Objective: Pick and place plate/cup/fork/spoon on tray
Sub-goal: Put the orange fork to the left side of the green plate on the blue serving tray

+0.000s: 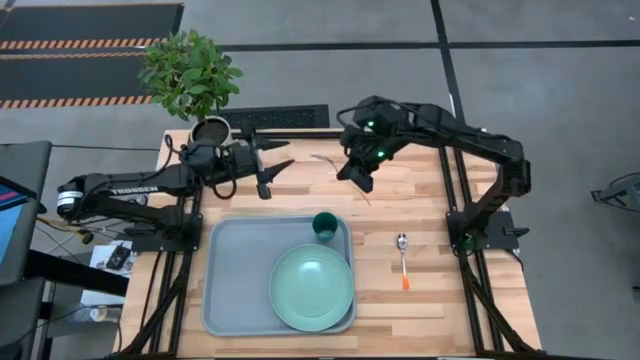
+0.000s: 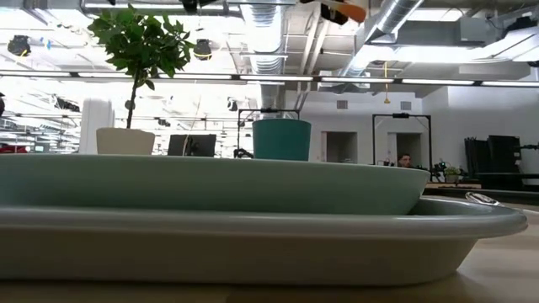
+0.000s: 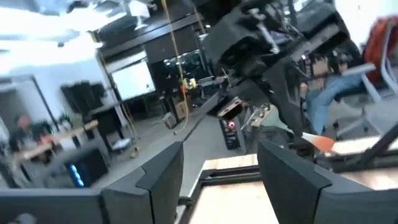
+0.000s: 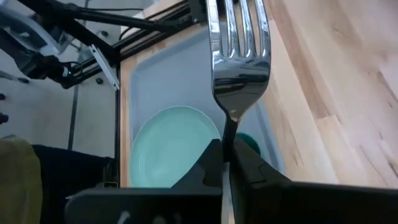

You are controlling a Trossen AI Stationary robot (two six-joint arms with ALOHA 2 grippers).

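Above table: right gripper (image 4: 227,163) clamps fork (image 4: 239,53) | handle hidden

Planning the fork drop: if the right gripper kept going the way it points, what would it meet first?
Probably the tray: the right gripper, shut on the fork, points over it toward the plate. Depth is unclear.

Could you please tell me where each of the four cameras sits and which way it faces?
High view: overhead, straight down on the tray, with both arms showing.
Low view: table height, level across the tray rim; no arm clearly seen.
Left wrist view: past the open left end effector toward the right arm.
Right wrist view: over the right end effector, shut on the fork, toward the plate.
Shared: high and right wrist views both show plate and tray.
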